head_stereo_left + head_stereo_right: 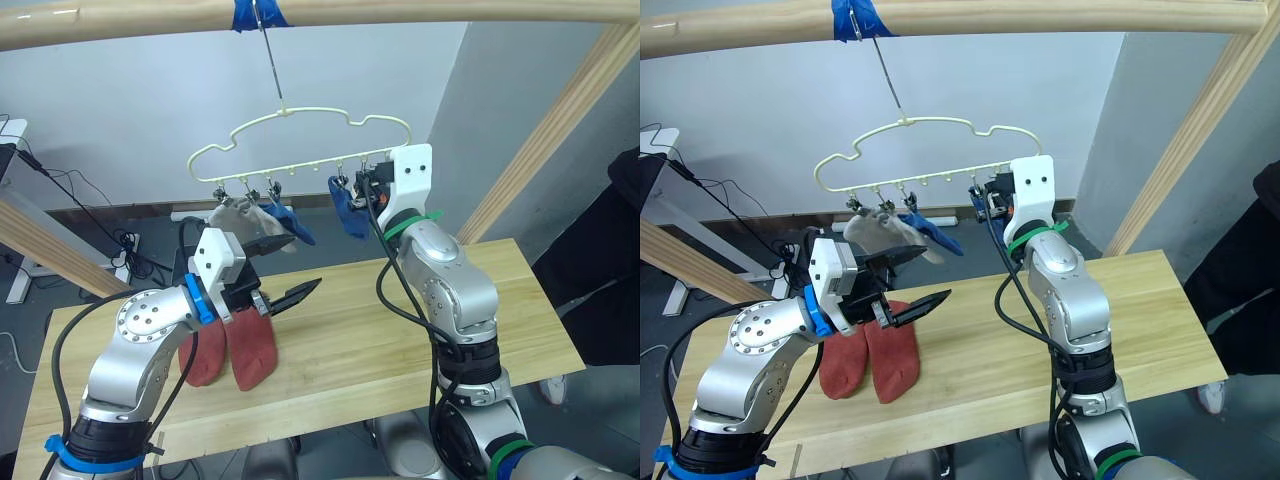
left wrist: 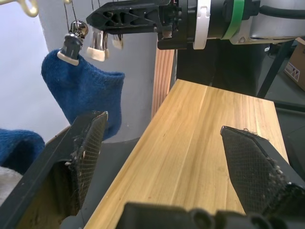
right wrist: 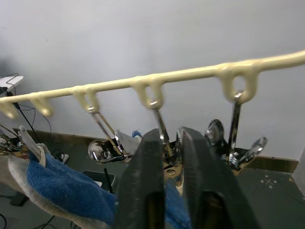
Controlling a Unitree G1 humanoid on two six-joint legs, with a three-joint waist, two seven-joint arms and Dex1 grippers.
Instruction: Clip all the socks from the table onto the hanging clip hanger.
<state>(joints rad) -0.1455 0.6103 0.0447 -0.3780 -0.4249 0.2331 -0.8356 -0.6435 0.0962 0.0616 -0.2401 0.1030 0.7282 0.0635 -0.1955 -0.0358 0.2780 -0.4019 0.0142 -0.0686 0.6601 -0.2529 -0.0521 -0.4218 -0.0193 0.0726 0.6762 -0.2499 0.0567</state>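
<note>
Socks: right gripper (image 3: 170, 143) jaws pinch a hanger clip (image 3: 164, 138); left gripper (image 2: 167, 157) jaws gape empty.

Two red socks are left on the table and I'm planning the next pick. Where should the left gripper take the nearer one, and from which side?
Probably at the cuff end, coming down from above. The red sock lies flat on the table, its far end under the open left gripper, beside the other red sock, so a top pinch at an end suits best.
</note>
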